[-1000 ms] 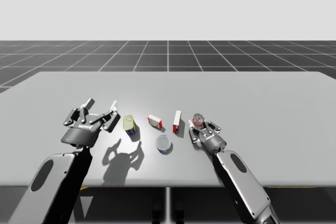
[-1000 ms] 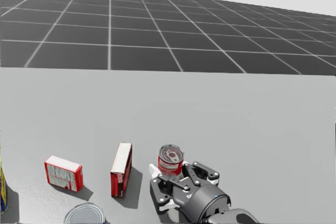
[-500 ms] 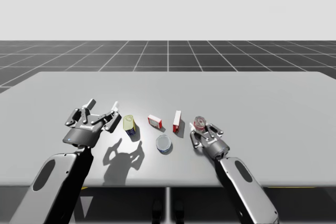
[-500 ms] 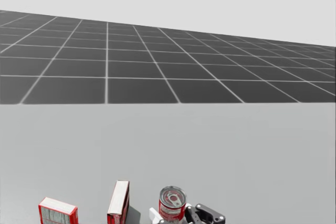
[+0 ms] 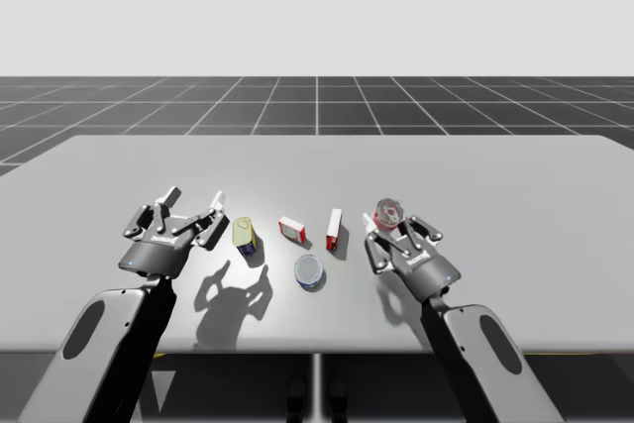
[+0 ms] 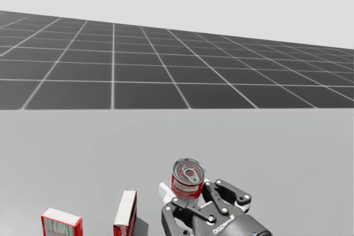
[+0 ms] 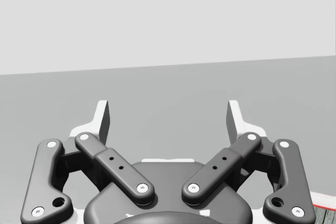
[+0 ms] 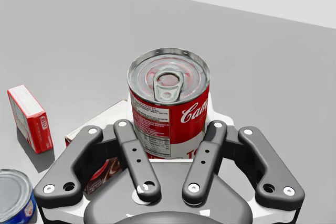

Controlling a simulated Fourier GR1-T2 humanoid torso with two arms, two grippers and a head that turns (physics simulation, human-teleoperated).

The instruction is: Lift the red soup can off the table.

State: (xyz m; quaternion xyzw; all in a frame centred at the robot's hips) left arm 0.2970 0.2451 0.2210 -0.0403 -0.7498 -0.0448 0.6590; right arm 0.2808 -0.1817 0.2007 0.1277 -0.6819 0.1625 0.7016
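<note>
The red soup can (image 5: 388, 213) with a silver pull-tab lid is upright between the fingers of my right gripper (image 5: 389, 228), which is shut on its sides. The can hangs a little above the grey table (image 5: 515, 195), right of the middle. In the head view the red can (image 6: 188, 178) stands out of my right gripper (image 6: 189, 198). In the right wrist view the can (image 8: 168, 103) sits between the fingers of my right gripper (image 8: 169, 129). My left gripper (image 5: 195, 197) is open over the table at the left, and in its own wrist view my left gripper (image 7: 168, 119) has nothing between its fingers.
Left of the red can, an upright red box (image 5: 334, 229), a small red box (image 5: 291, 229) on its edge and a yellow can (image 5: 244, 235) stand in a row. A blue can with a silver lid (image 5: 309, 270) sits nearer the front edge.
My right gripper has risen and moved slightly right with the red can in it. My head turned upward between the two earlier pictures. My left arm has barely moved.
</note>
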